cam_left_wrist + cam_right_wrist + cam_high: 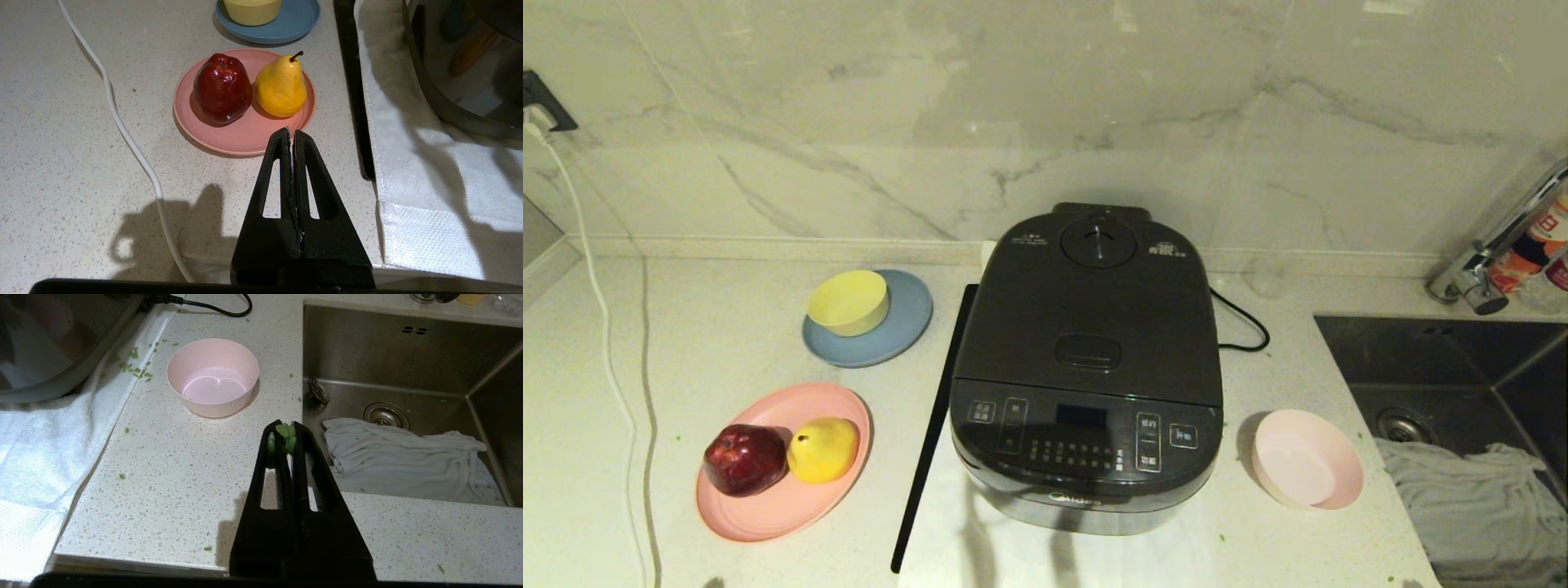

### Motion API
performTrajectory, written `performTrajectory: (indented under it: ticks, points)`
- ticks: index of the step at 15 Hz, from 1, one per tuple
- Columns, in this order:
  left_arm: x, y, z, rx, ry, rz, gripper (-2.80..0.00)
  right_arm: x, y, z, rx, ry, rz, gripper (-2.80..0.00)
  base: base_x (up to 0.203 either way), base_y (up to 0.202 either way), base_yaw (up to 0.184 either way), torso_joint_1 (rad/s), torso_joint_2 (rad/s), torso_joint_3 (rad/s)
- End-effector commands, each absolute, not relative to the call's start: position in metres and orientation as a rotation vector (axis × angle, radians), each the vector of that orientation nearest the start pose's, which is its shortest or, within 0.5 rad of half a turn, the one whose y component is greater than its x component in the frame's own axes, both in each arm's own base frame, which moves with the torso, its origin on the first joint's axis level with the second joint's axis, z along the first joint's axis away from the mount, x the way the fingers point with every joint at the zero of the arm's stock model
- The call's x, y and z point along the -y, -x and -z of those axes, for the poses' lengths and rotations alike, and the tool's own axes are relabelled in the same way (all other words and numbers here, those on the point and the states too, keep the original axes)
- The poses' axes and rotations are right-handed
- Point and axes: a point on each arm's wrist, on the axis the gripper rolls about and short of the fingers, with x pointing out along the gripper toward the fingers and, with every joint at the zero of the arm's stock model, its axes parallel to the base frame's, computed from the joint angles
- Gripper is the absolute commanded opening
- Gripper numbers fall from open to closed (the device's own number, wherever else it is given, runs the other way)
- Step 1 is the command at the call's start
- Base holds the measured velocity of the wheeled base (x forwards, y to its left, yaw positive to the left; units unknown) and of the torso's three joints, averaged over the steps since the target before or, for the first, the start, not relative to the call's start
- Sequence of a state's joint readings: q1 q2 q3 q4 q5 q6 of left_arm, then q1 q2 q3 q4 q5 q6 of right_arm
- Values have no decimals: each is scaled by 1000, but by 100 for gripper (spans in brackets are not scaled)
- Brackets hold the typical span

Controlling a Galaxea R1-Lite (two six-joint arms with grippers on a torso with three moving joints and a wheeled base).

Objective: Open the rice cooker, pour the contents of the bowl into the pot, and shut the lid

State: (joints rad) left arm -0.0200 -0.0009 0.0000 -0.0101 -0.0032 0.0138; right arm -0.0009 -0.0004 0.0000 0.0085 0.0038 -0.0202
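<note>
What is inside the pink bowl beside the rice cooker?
Nothing: the pink bowl shows a bare, smooth inside. Green bits lie scattered on the counter and towel nearby. The rice cooker has its lid shut, hiding its inside.

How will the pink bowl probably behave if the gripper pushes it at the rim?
The bowl looks empty and thin-walled, so it is probably light and would slide on the smooth counter. Its base seems narrower than its rim, so a push high up might tip it. It looks like stiff plastic, so it probably will not bend.
</note>
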Motion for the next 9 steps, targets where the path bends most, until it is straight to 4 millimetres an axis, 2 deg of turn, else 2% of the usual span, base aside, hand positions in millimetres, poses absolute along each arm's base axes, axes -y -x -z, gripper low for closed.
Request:
performTrajectory:
  ticks: [1, 9]
  points:
    - [0, 22, -74, 5, -14, 23, -280, 0, 22, -74, -18, 21, -3, -280, 0, 0, 0, 0, 0, 0]
    - [0, 22, -74, 5, -14, 23, -280, 0, 22, -74, -17, 21, -6, -280, 0, 0, 0, 0, 0, 0]
